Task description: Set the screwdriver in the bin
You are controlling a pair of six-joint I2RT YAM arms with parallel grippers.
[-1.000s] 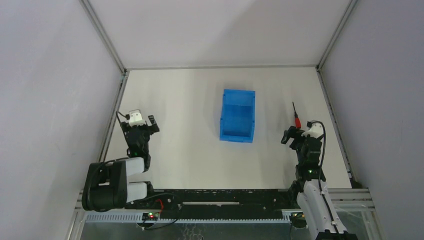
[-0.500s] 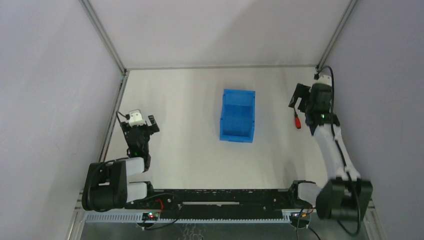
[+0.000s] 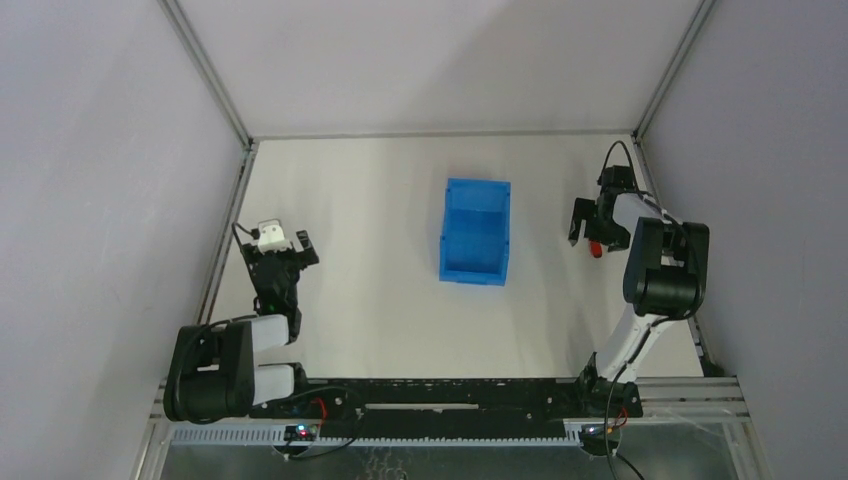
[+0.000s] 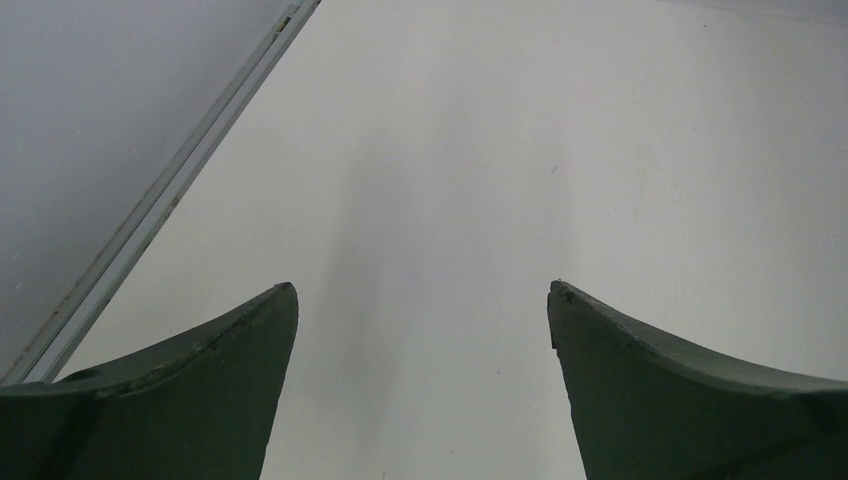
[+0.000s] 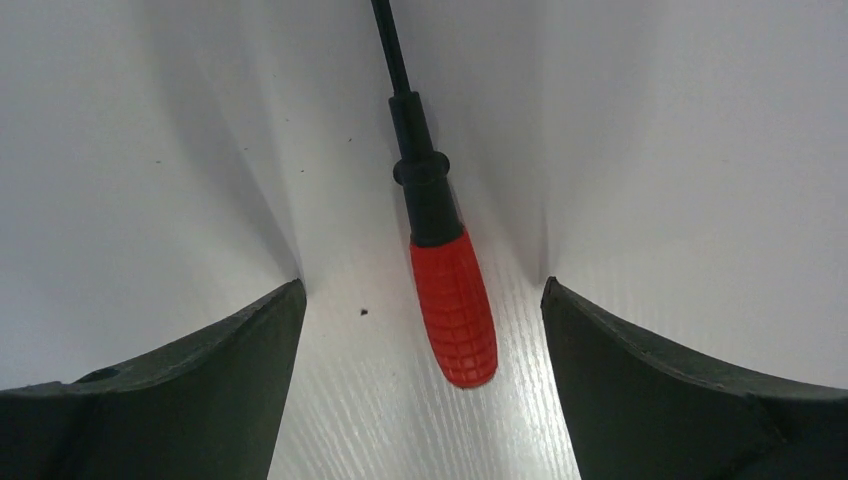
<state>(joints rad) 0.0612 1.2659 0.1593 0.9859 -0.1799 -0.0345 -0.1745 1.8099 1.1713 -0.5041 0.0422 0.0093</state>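
Screwdriver (image 5: pixel 455 310) lies flat btwn jaws of your right gripper (image 5: pixel 421 285), wide open & empty, straddling handle for pickup; bin (image 3: pixel 474 245) at 9 o'clock.

Stretches the right arm (image 3: pixel 660 272) out from its folded spot by the near edge of the desk (image 3: pixel 360 250), far to the back. Brings the right hand (image 5: pixel 422 298) down low over the screwdriver (image 5: pixel 452 310), fingers (image 5: pixel 200 400) wide apart, one on each side of the red handle.
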